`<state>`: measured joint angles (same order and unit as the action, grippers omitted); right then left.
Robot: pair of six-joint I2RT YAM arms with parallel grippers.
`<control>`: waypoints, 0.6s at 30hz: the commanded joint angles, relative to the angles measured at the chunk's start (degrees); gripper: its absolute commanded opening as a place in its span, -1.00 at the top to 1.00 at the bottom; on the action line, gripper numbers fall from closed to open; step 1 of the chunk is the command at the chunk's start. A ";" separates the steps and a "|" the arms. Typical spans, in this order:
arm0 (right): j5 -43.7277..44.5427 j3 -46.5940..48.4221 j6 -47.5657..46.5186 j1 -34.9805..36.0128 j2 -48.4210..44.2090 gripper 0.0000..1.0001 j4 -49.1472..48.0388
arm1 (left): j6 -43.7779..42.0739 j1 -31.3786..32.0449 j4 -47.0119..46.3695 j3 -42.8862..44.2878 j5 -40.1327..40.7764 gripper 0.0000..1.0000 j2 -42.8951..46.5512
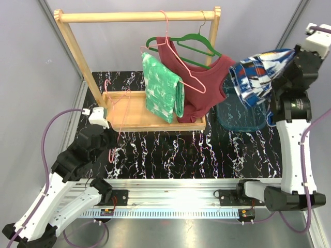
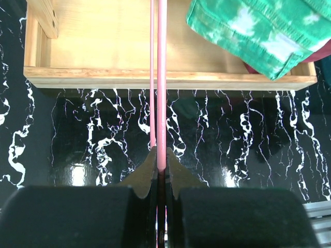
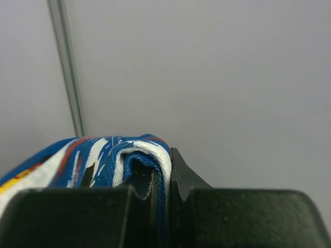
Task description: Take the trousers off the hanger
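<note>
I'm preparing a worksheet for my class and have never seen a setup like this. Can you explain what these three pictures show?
Two robot arms are bolted to a black marbled table. One picture looks down from above; the other two come from cameras on each wrist. The left claw is shut on a bare pink hanger. The right claw holds the blue trousers aloft. The green trousers and a maroon top hang on the wooden rack.
</note>
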<state>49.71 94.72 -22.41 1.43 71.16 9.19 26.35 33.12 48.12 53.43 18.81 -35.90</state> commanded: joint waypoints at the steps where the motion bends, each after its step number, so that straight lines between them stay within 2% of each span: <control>1: -1.11 2.57 4.22 -3.01 -5.32 1.00 -3.93 | -1.47 -0.08 -5.31 -1.04 -0.62 1.00 -0.31; 8: -5.84 5.57 2.64 -3.10 -5.60 1.00 -1.11 | -1.30 -0.08 -6.28 -2.45 -1.14 1.00 0.39; 12: -8.40 -3.64 0.45 -3.10 -5.85 1.00 -5.13 | -1.12 -0.08 -6.46 -2.63 -0.35 1.00 1.27; 14: -10.50 -9.00 -2.62 -3.10 -6.90 1.00 -12.94 | -1.21 0.01 -6.46 -2.63 -0.35 1.00 1.62; 18: -10.16 -18.32 -5.09 -3.10 -6.38 1.00 -19.29 | -1.56 -0.08 -6.81 -2.54 -0.70 1.00 1.36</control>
<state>43.24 79.68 -24.91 -1.87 64.60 2.59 25.74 33.12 45.89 50.85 18.39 -34.81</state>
